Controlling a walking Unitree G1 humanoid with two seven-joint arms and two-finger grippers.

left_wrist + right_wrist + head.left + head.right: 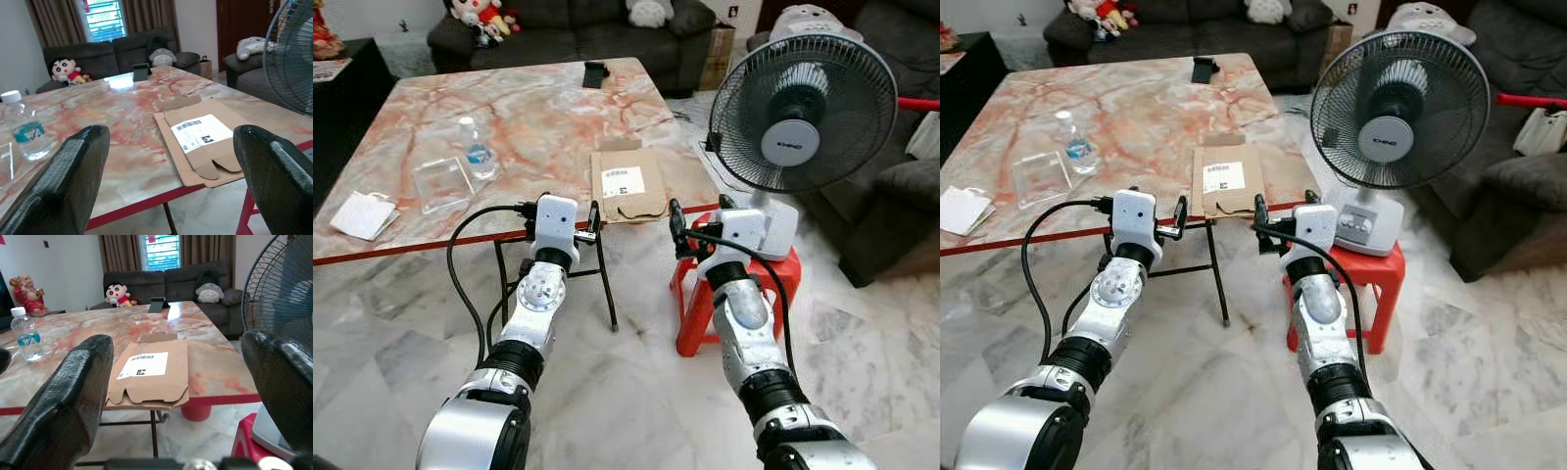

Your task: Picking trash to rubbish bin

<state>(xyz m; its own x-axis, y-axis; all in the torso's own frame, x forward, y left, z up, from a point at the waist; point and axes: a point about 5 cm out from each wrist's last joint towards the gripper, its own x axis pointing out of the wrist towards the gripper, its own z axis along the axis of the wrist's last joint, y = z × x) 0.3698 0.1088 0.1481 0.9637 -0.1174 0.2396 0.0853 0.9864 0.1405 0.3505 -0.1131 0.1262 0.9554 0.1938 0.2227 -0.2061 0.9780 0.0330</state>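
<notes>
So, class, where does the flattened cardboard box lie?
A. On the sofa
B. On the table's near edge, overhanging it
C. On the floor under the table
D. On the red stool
B: the flattened cardboard box rests on the marble table, its near end jutting past the red rim.

two silver arms with rounded, glossy metal shells and black ribbed collars at the joints. each wrist carries a white boxy block. the left arm (530,323) has a round silver disc ringed with small screws and a looping black cable; the right arm (744,323) trails a black cable too. long black fingers (63,186) have a textured, woven-looking surface.
</notes>
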